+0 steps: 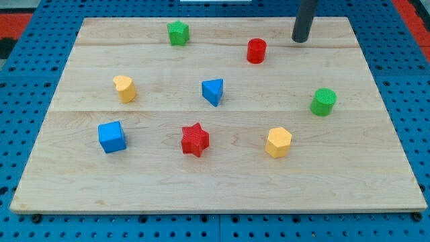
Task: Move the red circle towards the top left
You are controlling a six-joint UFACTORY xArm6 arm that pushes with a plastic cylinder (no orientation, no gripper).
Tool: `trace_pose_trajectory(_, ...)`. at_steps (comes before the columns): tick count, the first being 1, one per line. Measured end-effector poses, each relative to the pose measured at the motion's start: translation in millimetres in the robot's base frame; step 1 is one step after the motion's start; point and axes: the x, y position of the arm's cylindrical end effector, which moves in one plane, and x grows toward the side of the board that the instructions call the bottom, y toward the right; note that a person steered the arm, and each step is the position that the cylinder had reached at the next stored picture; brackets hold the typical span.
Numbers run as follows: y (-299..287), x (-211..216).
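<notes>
The red circle (256, 51), a short red cylinder, stands on the wooden board (349, 168) near the view's top, right of centre. My tip (299, 39) is the lower end of the dark rod that comes down from the view's top edge. It rests to the right of the red circle and slightly above it, with a clear gap between them. Nothing touches the red circle.
A green star (178, 33) sits at the top left of centre. A yellow heart-like block (124, 88), a blue triangle (213, 91) and a green cylinder (323, 101) lie mid-board. A blue cube (111, 136), a red star (195, 140) and a yellow hexagon (278, 142) lie lower.
</notes>
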Motion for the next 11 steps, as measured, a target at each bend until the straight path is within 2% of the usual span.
trace_pose_trajectory(3,-25.2,28.6)
trace_pose_trajectory(4,-54.3,35.9)
trace_pose_trajectory(8,-222.7,39.1)
trace_pose_trajectory(11,-324.5,45.4)
